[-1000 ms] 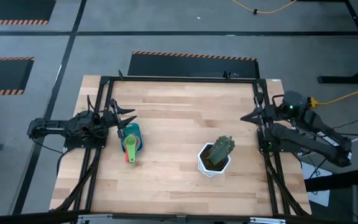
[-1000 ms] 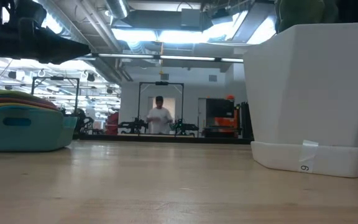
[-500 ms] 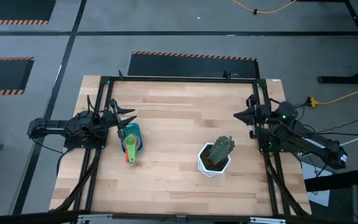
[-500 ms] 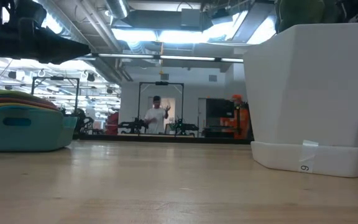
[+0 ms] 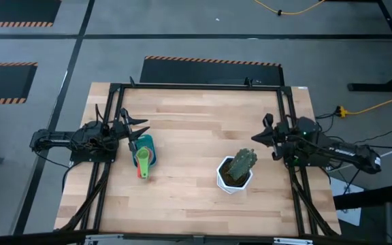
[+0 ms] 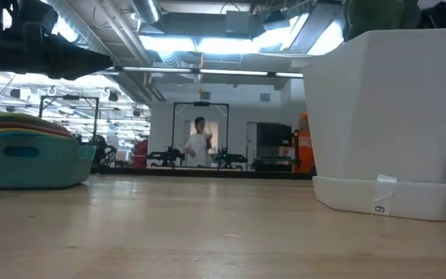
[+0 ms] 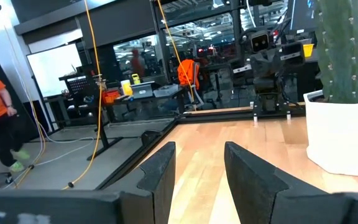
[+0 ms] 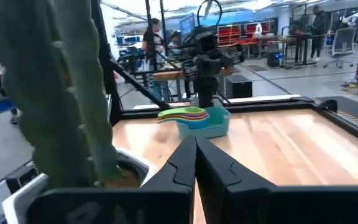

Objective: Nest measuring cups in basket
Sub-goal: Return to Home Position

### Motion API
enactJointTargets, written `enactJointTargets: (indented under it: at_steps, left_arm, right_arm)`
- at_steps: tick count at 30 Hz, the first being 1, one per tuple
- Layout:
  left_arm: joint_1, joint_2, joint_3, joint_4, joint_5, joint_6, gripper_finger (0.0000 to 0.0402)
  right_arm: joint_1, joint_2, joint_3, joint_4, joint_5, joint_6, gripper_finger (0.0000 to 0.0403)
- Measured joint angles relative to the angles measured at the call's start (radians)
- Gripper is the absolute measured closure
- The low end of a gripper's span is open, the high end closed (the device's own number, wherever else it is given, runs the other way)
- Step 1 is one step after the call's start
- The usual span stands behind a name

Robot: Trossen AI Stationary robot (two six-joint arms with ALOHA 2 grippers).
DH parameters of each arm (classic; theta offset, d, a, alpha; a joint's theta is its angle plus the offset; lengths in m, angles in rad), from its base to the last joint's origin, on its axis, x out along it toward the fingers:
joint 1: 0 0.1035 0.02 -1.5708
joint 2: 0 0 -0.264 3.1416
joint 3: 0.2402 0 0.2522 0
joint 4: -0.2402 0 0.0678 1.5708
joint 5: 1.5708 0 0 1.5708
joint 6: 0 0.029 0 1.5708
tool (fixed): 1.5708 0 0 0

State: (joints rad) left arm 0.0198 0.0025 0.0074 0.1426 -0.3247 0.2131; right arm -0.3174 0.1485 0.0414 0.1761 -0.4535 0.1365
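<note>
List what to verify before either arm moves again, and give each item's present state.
1. Measuring cups nested in the basket: ok; handles overhang its rim.
2. Left gripper empty: ok; open, beside the basket at the left edge of the table.
3. Right gripper empty: ok; shut on nothing, near the right edge.
4. Right gripper apart from the cactus in the white pot: ok, but close.
5. Left gripper's height above the cups: ok, well clear of them.
</note>
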Motion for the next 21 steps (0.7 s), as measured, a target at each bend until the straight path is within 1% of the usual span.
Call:
enactJointTargets:
  at_steps: [4,7,10,14,21]
  left_arm:
    - [0.000,0.000,0.000,0.000,0.000,0.000,0.0270]
    - [0.000,0.000,0.000,0.000,0.000,0.000,0.0270]
    - [0.000,0.000,0.000,0.000,0.000,0.000,0.0270]
    - [0.000,0.000,0.000,0.000,0.000,0.000,0.0270]
    - [0.000,0.000,0.000,0.000,0.000,0.000,0.0270]
  right_arm:
    - [0.067,-0.002,0.000,-0.017,0.115,0.020,0.0392]
    - [0.121,-0.001,-0.001,-0.030,0.223,-0.011,0.0392]
    - [0.168,-0.001,-0.026,0.030,0.290,-0.046,0.0392]
    - [0.198,-0.001,-0.035,0.028,0.349,-0.084,0.0392]
    - [0.199,-0.020,-0.035,0.013,0.356,-0.066,0.0392]
